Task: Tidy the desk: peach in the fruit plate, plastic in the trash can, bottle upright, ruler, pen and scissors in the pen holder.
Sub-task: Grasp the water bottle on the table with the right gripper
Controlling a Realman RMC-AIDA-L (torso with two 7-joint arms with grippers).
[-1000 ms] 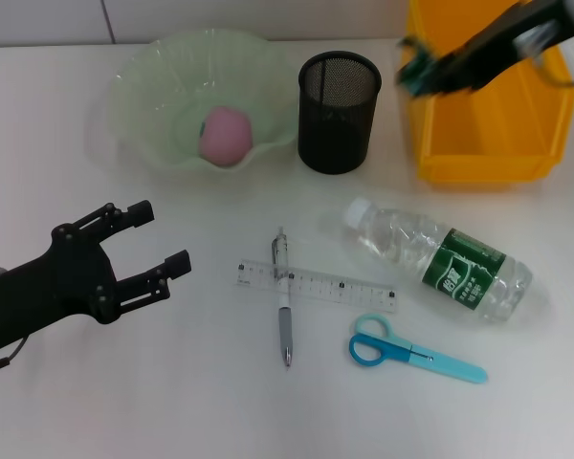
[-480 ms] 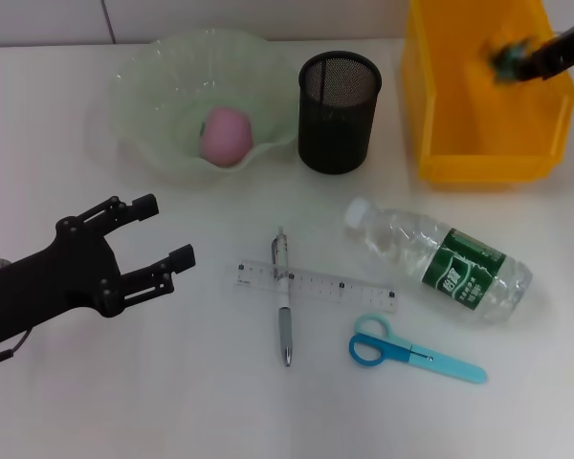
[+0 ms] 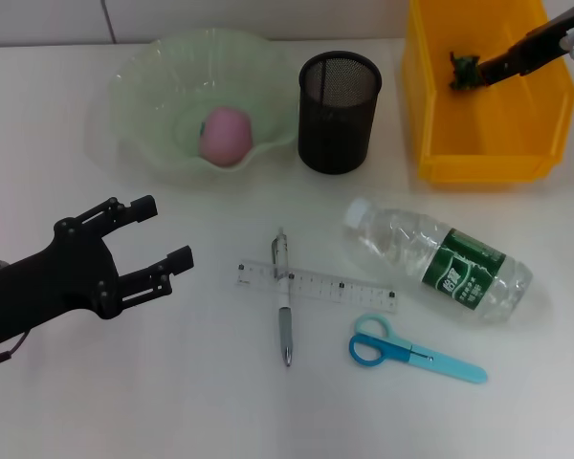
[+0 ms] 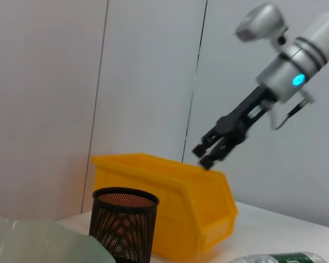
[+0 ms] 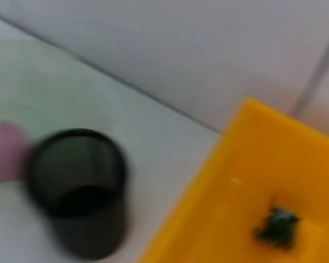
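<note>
Open table (image 3: 182,392) in front of the left gripper (image 3: 158,239), clear run to the pen (image 3: 283,311) crossed over the ruler (image 3: 316,285). Scissors (image 3: 411,352) just beside the ruler; bottle (image 3: 440,260) lies on its side near both, crowding that side. Bowl (image 3: 139,91), mesh cup (image 3: 338,111), yellow bin (image 3: 430,134) line the far edge with narrow gaps between.

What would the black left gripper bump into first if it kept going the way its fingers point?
Probably the pale green wavy fruit plate. The left gripper hangs open, pointing forward and towards the plate's side. Its height is unclear, so it might pass over the rim.
</note>
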